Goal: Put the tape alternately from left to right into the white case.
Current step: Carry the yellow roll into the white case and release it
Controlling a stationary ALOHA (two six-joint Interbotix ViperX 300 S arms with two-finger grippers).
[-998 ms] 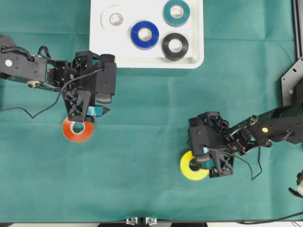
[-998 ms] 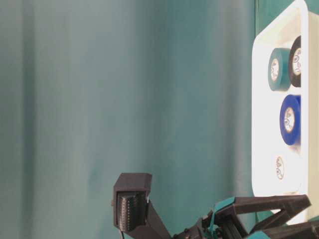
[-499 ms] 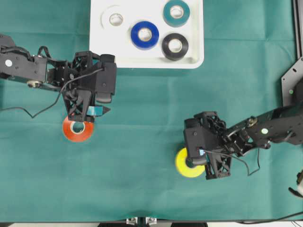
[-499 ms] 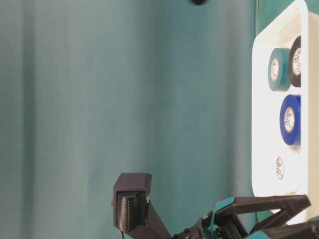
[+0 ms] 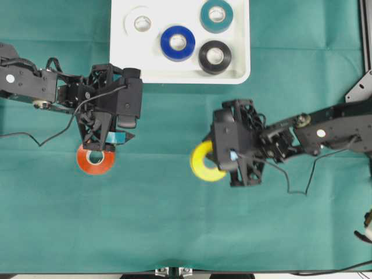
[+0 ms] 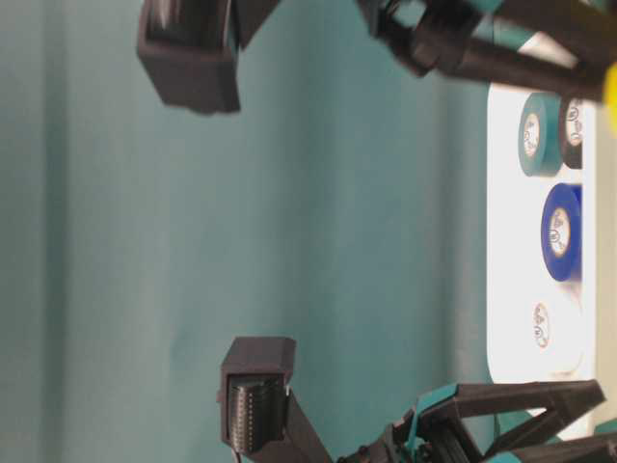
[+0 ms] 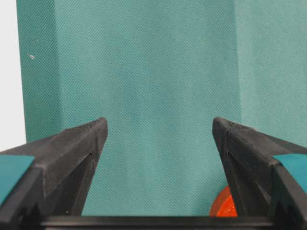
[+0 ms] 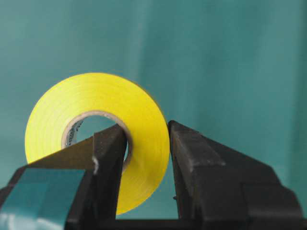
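The white case (image 5: 174,75) lies at the table's far edge and holds a white (image 5: 139,23), a blue (image 5: 178,42), a teal (image 5: 216,15) and a black (image 5: 214,56) roll of tape. My right gripper (image 5: 220,160) is shut on the yellow roll (image 5: 203,161). It holds the roll above the cloth, short of the case. One finger passes through the core and the other presses the outside of the yellow roll (image 8: 96,110). My left gripper (image 5: 109,140) is open just above the orange-red roll (image 5: 96,161). A sliver of that roll (image 7: 224,207) shows beside the right finger.
Green cloth (image 5: 174,232) covers the table. A black frame part (image 5: 357,99) stands at the right edge, and thin cables trail from both arms. In the table-level view, the case (image 6: 501,289) shows the same rolls lying flat in it.
My right gripper has lifted the yellow roll off the cloth and carried it left and toward the case. The left arm and the orange-red roll have not moved.
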